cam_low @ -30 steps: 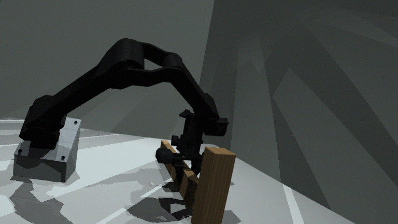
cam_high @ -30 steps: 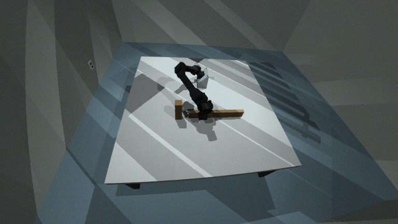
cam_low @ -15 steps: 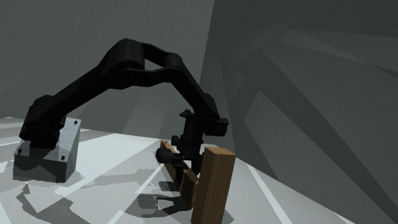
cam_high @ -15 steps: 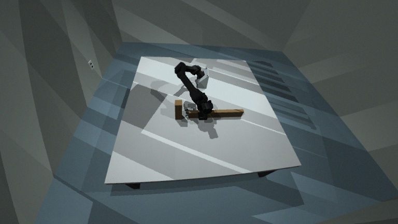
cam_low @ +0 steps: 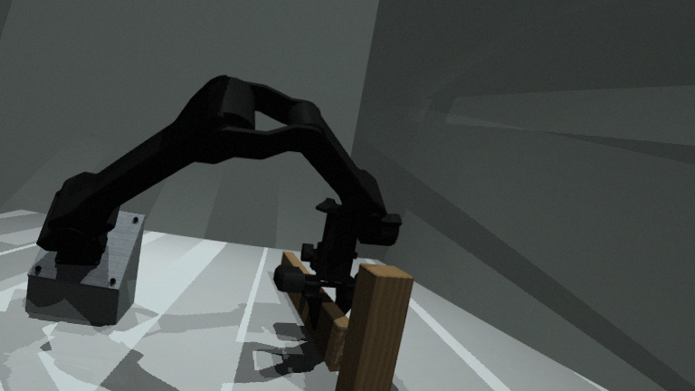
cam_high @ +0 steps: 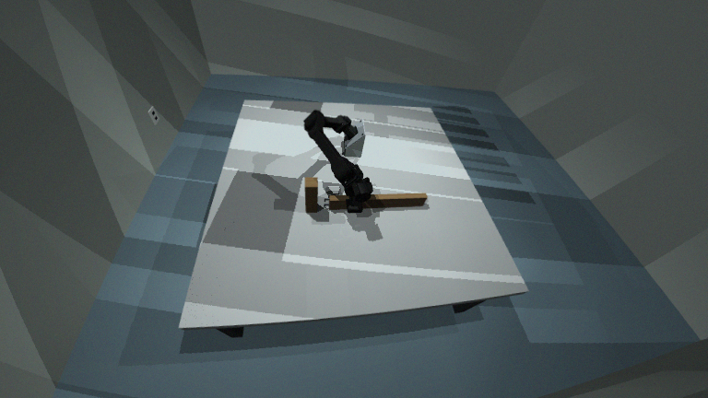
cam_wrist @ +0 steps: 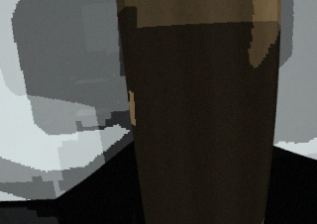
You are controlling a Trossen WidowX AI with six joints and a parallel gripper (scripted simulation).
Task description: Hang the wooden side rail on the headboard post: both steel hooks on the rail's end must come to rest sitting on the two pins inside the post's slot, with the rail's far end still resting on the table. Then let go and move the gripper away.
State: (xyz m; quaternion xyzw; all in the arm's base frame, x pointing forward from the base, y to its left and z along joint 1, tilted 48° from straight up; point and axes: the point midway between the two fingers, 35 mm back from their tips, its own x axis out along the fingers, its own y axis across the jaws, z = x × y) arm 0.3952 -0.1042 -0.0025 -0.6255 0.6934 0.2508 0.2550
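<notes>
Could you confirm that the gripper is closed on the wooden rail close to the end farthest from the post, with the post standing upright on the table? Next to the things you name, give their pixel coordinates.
Not quite: the gripper [cam_high: 355,204] [cam_low: 330,309] holds the rail [cam_high: 399,199] [cam_low: 335,343] [cam_wrist: 198,110] near its post-side end, as the top view shows. The rest is right.

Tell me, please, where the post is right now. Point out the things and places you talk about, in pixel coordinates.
In the top view, the post [cam_high: 311,196] [cam_low: 376,330] stands on the table [cam_high: 396,268], just left of the rail's [cam_high: 399,199] [cam_low: 335,333] hooked end; in the exterior view it is nearest the camera.
</notes>
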